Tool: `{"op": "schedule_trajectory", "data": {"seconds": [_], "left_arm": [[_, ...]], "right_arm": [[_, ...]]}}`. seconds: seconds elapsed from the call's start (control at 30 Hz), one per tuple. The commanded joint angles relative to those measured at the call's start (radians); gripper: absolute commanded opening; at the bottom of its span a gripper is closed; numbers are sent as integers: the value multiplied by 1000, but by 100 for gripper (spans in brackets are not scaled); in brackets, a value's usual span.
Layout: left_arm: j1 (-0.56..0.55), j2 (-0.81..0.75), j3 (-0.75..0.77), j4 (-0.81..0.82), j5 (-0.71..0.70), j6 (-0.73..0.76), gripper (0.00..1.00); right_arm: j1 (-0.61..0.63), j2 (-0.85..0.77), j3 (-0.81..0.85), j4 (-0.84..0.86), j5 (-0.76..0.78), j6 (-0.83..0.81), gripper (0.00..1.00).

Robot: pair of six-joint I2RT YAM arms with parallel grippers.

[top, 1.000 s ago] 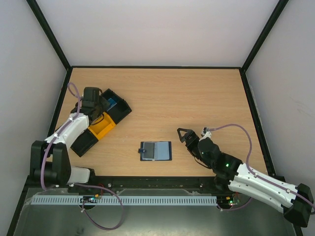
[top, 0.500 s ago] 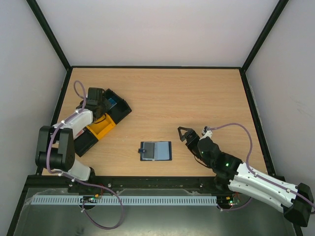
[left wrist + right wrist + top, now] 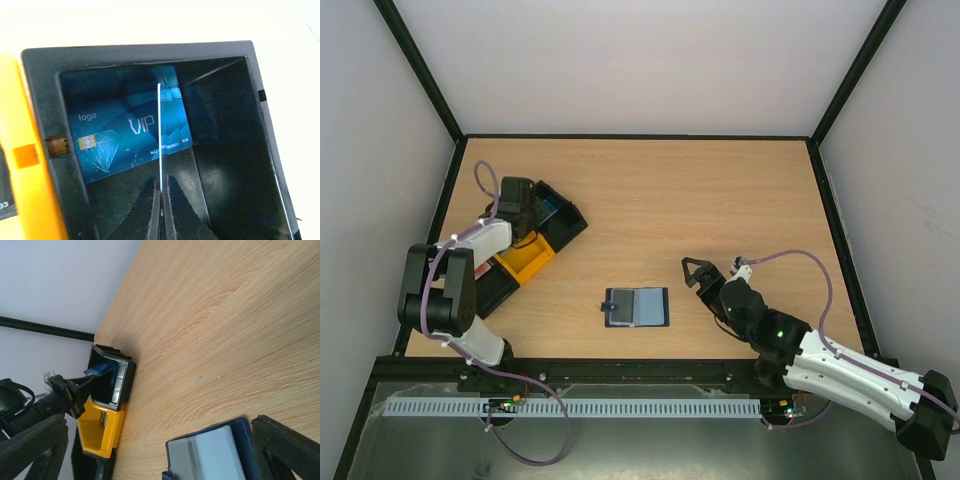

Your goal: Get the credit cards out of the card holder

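The card holder (image 3: 638,307), a dark navy wallet, lies open on the table, with a grey and a light blue panel showing in it (image 3: 215,455). My left gripper (image 3: 523,203) is shut on a thin credit card (image 3: 159,130), seen edge-on in the left wrist view. It holds the card over a black tray (image 3: 150,55). In the right wrist view this held card (image 3: 102,367) looks blue and tilts into the tray. Another blue credit card (image 3: 115,137) marked VIP lies flat in that tray. My right gripper (image 3: 695,272) stands open just right of the holder, with nothing between its fingers.
A yellow tray (image 3: 525,262) sits next to the black tray (image 3: 568,222), and another black tray (image 3: 490,290) lies nearer the left arm's base. Black frame rails border the wooden table (image 3: 720,200).
The left arm has swung its elbow forward toward the trays and its wrist has shifted slightly farther over the black tray, still gripping the card. The right arm and the card holder have not moved.
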Motion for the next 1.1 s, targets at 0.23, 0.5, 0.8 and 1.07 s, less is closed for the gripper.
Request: {"op": "schedule_trajectory", "data": {"seconds": [0.23, 0.5, 0.8, 1.07], "left_arm": [[9, 54, 48, 19, 3, 34, 3], [9, 75, 63, 0, -35, 59, 8], [9, 102, 85, -40, -36, 67, 14], [7, 91, 104, -67, -31, 94, 26]], "right_arm": [[-2, -53, 4, 0, 71, 2, 98], [-2, -99, -8, -16, 99, -3, 98], [-2, -83, -5, -20, 85, 5, 98], [-2, -66, -10, -8, 61, 18, 98]]}}
